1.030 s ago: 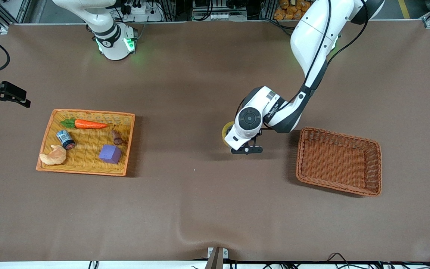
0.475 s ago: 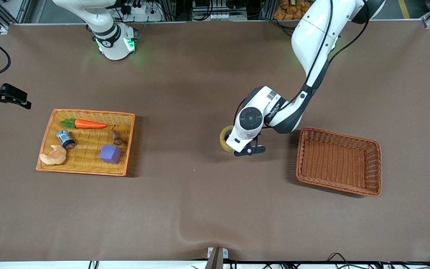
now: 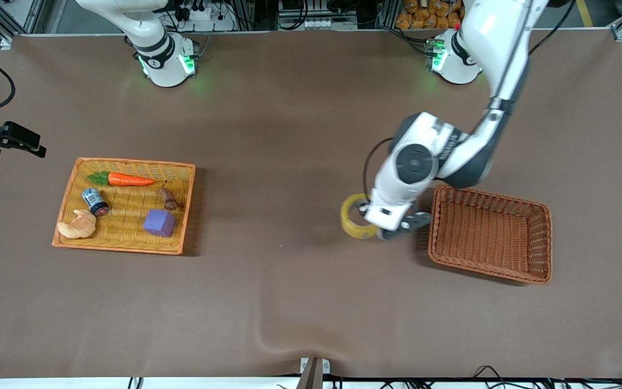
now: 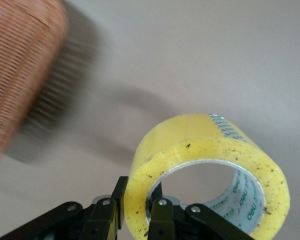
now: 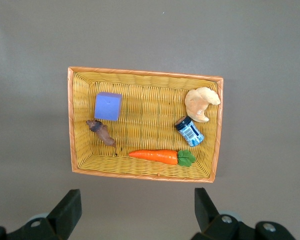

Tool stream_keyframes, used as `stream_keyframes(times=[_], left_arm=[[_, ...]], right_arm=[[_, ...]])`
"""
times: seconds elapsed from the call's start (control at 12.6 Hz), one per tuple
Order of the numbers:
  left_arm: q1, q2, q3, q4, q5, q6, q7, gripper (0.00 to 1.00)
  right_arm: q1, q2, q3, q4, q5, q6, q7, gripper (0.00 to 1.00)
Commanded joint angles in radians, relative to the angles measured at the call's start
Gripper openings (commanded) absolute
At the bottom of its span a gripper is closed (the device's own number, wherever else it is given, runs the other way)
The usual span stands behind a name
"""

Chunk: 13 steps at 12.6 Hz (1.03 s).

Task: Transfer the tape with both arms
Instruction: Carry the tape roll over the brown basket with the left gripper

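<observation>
The tape (image 3: 353,220), a translucent yellow ring with a grey-white core, hangs in my left gripper (image 3: 369,221) well above the table, beside the brown basket (image 3: 489,232). In the left wrist view the left gripper (image 4: 138,210) is shut on the wall of the tape (image 4: 205,170), with one finger outside the ring and one inside. My right gripper (image 3: 8,140) is open and empty, high over the table's edge at the right arm's end; it also shows in the right wrist view (image 5: 136,215), below the yellow tray (image 5: 145,172) in the picture.
The yellow tray (image 3: 76,167) holds a carrot (image 3: 124,179), a blue-white can (image 3: 95,201), a croissant (image 3: 77,225), a purple cube (image 3: 159,222) and a small brown piece (image 3: 169,199). The brown basket's wall (image 4: 20,75) shows blurred in the left wrist view.
My left arm has swung toward the brown basket, carrying the tape with it. The right gripper has stayed in place.
</observation>
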Motion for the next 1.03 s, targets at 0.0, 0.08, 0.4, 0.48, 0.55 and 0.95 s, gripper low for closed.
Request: stream_keyframes(times=[0.0, 0.08, 0.4, 0.48, 0.55, 0.95], left_arm=[[0.136, -0.074, -0.009, -0.031, 0.002, -0.045, -0.006, 0.00], [0.173, -0.088, -0.007, -0.035, 0.003, -0.057, 0.000, 0.00], [0.336, -0.094, -0.010, -0.035, 0.002, -0.080, -0.005, 0.00], [0.369, -0.085, -0.010, -0.037, 0.002, -0.080, -0.002, 0.00], [0.382, -0.077, -0.009, -0.052, 0.002, -0.080, -0.002, 0.00], [0.462, -0.058, -0.009, -0.130, 0.002, -0.079, -0.002, 0.00]], right_arm=[[-0.007, -0.003, 0.010, 0.013, -0.012, -0.015, 0.021, 1.00], [-0.010, -0.002, 0.010, 0.017, -0.012, -0.017, 0.020, 1.00], [-0.019, 0.003, 0.007, 0.021, -0.013, -0.017, 0.016, 1.00], [-0.018, 0.003, 0.007, 0.021, -0.013, -0.017, 0.016, 1.00], [-0.016, 0.001, 0.005, 0.021, -0.013, -0.017, 0.019, 1.00], [-0.015, 0.001, 0.007, 0.026, -0.012, -0.018, 0.020, 1.00]])
